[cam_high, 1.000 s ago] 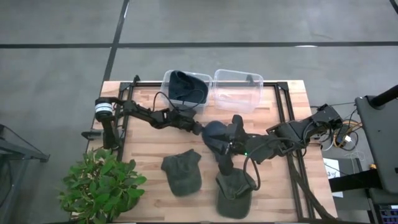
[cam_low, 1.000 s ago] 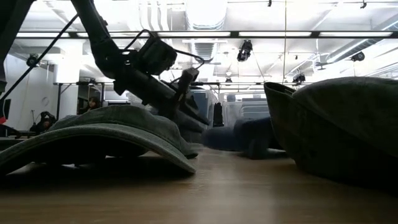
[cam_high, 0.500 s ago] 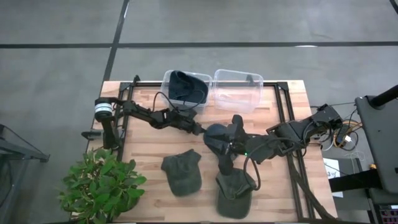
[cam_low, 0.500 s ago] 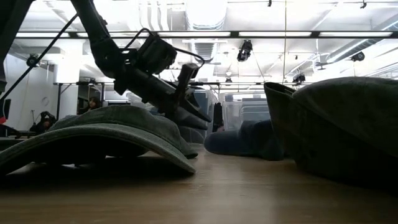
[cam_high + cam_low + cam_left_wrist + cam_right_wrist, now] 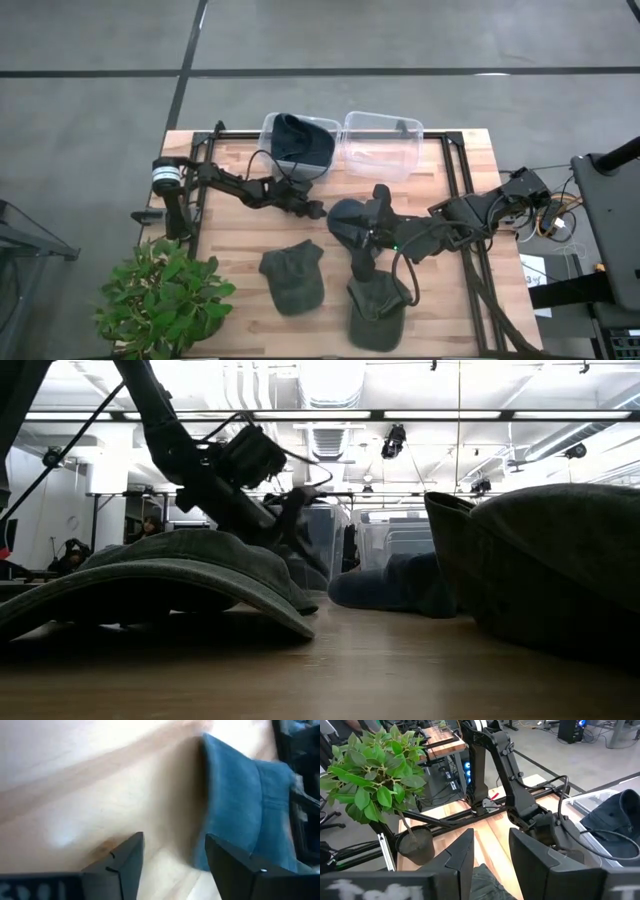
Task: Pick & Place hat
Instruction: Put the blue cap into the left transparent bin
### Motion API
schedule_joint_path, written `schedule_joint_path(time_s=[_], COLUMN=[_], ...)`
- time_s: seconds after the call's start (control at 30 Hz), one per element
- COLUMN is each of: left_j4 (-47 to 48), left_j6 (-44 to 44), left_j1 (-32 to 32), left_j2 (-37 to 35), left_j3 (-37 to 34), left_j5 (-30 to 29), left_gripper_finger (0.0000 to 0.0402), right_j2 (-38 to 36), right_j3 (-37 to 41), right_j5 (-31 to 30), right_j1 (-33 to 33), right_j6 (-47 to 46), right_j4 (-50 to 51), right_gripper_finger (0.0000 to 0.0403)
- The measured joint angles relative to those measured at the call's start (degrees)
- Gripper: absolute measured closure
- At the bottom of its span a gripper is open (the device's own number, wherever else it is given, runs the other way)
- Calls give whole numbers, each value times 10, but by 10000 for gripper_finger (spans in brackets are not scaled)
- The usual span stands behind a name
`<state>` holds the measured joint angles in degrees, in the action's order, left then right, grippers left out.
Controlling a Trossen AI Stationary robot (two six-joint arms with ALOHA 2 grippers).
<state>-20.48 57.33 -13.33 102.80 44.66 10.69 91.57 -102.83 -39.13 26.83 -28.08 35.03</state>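
Note:
A blue hat [image 5: 347,220] lies on the wooden table near its middle, crown up; it also shows in the low view [image 5: 390,584]. My left gripper [image 5: 175,855] stands open just left of it [image 5: 318,210], low over the table, with bare wood between its fingers. The blue hat [image 5: 240,795] shows past one finger; I cannot tell whether that finger touches its edge. My right gripper [image 5: 491,857] hangs high over the table's middle, open and holding nothing. Two green hats [image 5: 292,277] [image 5: 376,308] lie near the front edge.
Two clear bins stand at the far edge: the left bin [image 5: 270,125] holds a dark hat [image 5: 303,140], and the right bin [image 5: 382,147] holds nothing. A potted plant [image 5: 165,295] stands at the front left corner. A black frame [image 5: 460,170] borders the table.
My left gripper has opened and let go of the blue hat, then tipped down and drawn back a little toward the table's left. The hat, held just off the wood a second ago, has dropped and now rests on the table. The right arm has kept still.

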Motion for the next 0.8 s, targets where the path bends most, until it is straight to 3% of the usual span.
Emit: schedule_joint_path(time_s=[0.17,0.8], left_j4=[-23,-129], left_j6=[-44,-2], left_j1=[1,11], left_j2=[3,45], left_j3=[0,15], left_j5=[3,22], left_gripper_finger=[183,194], right_j2=[0,0], right_j3=[0,11], right_j5=[0,0], right_j1=[0,0], right_j6=[-1,-15], right_j4=[0,2], right_gripper_finger=[285,284])
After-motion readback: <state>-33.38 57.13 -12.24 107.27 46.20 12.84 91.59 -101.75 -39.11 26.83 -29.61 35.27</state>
